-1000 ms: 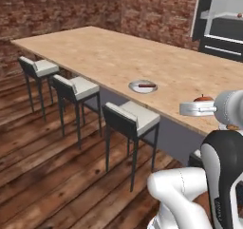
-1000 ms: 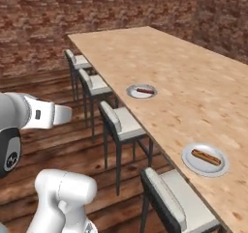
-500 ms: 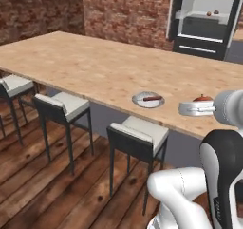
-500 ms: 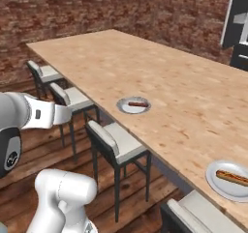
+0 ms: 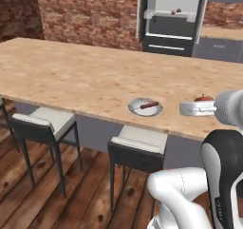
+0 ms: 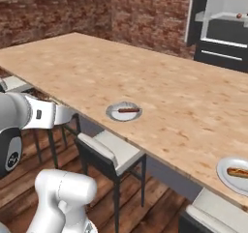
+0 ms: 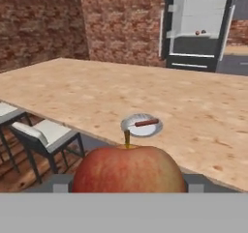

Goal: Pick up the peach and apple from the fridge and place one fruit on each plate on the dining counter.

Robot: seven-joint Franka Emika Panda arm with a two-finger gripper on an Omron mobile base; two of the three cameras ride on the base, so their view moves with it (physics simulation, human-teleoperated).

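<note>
My gripper point(image 5: 198, 109) is shut on the apple point(image 7: 128, 170), a red fruit with a short stem that looms large at the bottom of the hand view; the apple point(image 5: 204, 98) also peeks above the hand. It hangs over the near edge of the dining counter point(image 5: 71, 76). A plate point(image 5: 145, 107) holding a brown sausage lies just left of the gripper, and the same plate point(image 7: 141, 125) lies straight ahead of the hand. A second plate point(image 6: 236, 170) with a sausage lies farther right. The fridge point(image 5: 173, 19) stands open behind the counter, with two small round things point(image 7: 199, 32) on a shelf, too small to tell whether either is the peach.
Stools with pale seats point(image 5: 138, 140) are tucked under the counter's near edge, another point(image 5: 43, 120) to the left. A brick wall point(image 5: 85, 14) runs behind the counter. The wood floor lies in front of the stools.
The whole picture has shifted with the base: the fridge has come to the middle back and the stools have slid left. The apple stays in the shut gripper.
</note>
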